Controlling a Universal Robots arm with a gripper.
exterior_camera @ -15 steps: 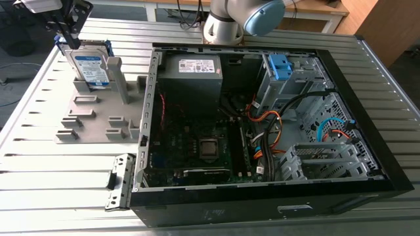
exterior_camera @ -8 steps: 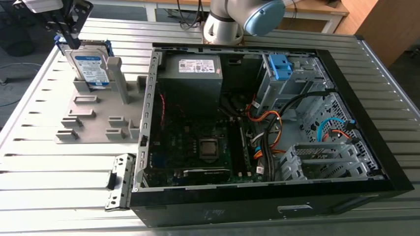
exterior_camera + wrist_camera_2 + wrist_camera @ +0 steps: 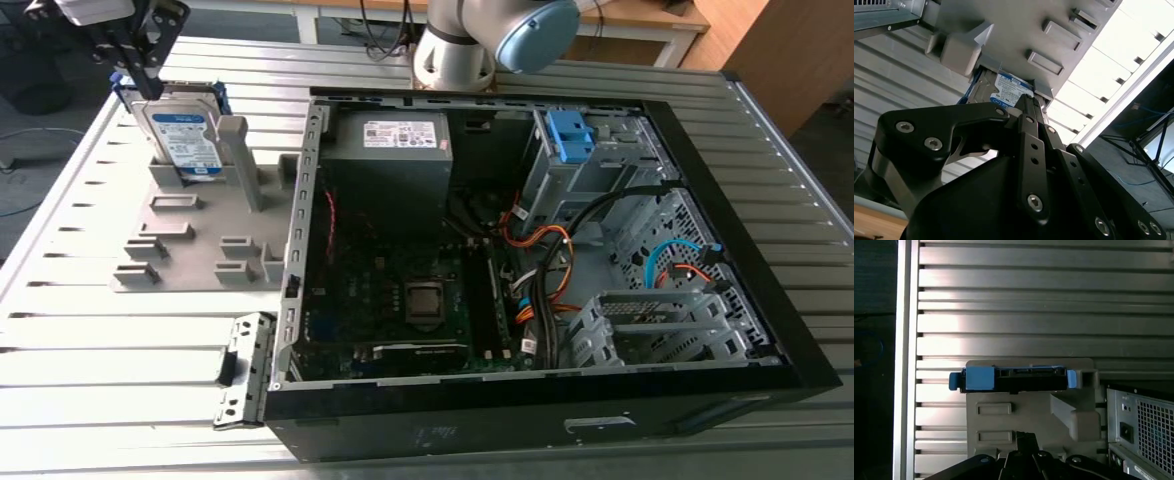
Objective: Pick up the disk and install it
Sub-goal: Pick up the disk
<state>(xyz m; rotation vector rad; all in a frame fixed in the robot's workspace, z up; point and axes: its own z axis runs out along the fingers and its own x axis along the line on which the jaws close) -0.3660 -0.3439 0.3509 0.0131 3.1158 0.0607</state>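
The disk (image 3: 184,135) stands on edge in a grey slotted holder (image 3: 174,240) at the exterior view's left, its white-and-blue label facing out and its blue carrier frame around the edges. My gripper (image 3: 142,78) hangs just above the disk's upper edge, its black fingers drawn together and shut on nothing. In the first wrist view the disk's top edge (image 3: 1014,379), with its blue end pieces, lies beyond the gripper (image 3: 1022,436). The second wrist view shows the gripper (image 3: 1026,102) pointing at the disk's label (image 3: 1011,90) in the holder.
An open computer case (image 3: 747,230) fills the middle and the exterior view's right, with a grey power supply (image 3: 390,150), a motherboard, cables and a drive cage holding a bare blue bracket (image 3: 570,135). The arm's base (image 3: 467,40) stands behind the case. A metal bracket (image 3: 240,365) lies on the slatted table.
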